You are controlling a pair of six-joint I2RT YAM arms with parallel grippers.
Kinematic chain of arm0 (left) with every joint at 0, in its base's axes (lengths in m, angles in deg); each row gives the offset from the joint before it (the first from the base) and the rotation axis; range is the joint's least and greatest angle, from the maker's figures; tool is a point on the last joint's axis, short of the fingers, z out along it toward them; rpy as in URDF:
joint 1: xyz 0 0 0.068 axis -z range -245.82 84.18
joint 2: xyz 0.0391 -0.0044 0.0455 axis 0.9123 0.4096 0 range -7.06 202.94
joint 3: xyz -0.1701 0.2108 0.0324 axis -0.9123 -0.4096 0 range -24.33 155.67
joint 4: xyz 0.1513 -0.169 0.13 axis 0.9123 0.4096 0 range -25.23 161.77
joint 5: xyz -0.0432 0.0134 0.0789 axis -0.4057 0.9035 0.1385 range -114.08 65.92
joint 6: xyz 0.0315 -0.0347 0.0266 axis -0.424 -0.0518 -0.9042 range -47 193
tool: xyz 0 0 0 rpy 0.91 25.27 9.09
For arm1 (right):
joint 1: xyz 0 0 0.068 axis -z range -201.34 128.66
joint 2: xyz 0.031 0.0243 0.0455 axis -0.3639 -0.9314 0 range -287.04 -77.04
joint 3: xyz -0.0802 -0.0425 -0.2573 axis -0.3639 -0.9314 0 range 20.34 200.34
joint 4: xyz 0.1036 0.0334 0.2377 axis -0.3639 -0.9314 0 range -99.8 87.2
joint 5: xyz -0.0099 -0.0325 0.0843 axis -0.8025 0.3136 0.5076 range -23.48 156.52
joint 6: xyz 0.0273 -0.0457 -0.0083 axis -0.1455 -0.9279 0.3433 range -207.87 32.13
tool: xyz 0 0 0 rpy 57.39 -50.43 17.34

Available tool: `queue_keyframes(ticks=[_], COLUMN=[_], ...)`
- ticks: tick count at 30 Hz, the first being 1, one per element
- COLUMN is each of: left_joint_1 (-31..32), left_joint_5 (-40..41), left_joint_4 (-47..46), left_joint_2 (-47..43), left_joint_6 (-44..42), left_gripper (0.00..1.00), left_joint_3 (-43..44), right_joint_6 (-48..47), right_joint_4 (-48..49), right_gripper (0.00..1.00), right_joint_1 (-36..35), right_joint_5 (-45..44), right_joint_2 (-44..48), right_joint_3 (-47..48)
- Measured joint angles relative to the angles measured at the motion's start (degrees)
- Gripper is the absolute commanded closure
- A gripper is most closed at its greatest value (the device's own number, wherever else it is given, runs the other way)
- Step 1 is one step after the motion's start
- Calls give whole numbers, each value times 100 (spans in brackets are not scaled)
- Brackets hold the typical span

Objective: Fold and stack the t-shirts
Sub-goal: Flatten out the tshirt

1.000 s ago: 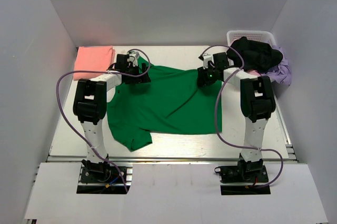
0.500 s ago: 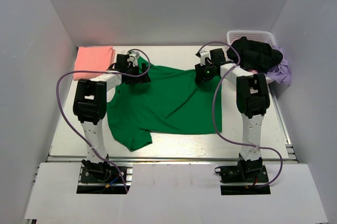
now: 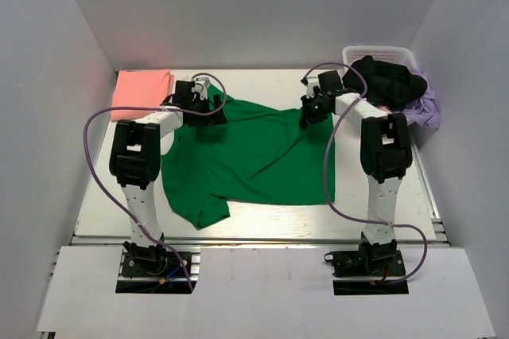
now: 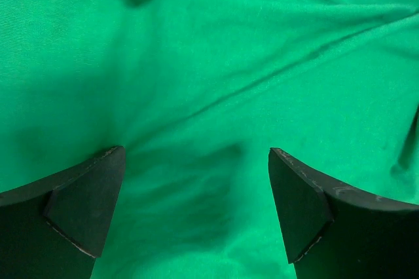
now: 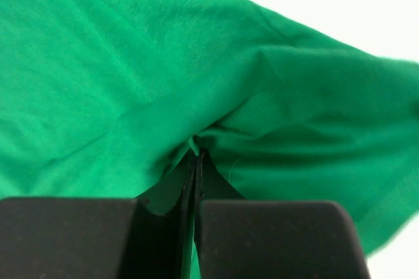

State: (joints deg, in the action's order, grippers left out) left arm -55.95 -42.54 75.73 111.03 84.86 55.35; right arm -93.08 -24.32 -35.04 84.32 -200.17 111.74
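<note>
Right jaws tight on a fold of the creased green t-shirt point(image 5: 131, 63), left jaws spread above it.

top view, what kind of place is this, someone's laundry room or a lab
Probably a lab test booth, not a home: bare white walls box in the table, two robot arms are bolted at its near edge, and a green shirt lies spread under them.
</note>
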Motion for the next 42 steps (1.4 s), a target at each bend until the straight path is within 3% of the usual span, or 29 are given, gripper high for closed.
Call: queue_keyframes(ticks=[6,13,15,17,21,32,42], left_joint_1=[0,-4,-4,-4,-4,-4,-4], left_joint_5=[-26,-63,-55,-42,-35,-17,-17], left_joint_4=[15,-63,-68,-68,-42,66,63], left_joint_2=[-433,-946,-1014,-1058,-1115,-1246,-1246], left_joint_6=[2,-2,-4,-7,-20,-28,-28], left_gripper=[0,0,0,0,0,0,0], left_joint_3=[4,55,37,-9,-155,-627,-636], right_joint_6=[542,682,680,684,669,678,678], right_joint_4=[-490,-573,-573,-573,-570,-330,-59], right_gripper=[95,80,74,58,51,49,49], right_joint_1=[2,2,2,2,0,2,7], right_joint_5=[-505,-531,-487,-433,-396,-496,-122], right_joint_2=[433,459,452,437,374,568,640], right_joint_3=[111,146,146,146,142,-841,-949])
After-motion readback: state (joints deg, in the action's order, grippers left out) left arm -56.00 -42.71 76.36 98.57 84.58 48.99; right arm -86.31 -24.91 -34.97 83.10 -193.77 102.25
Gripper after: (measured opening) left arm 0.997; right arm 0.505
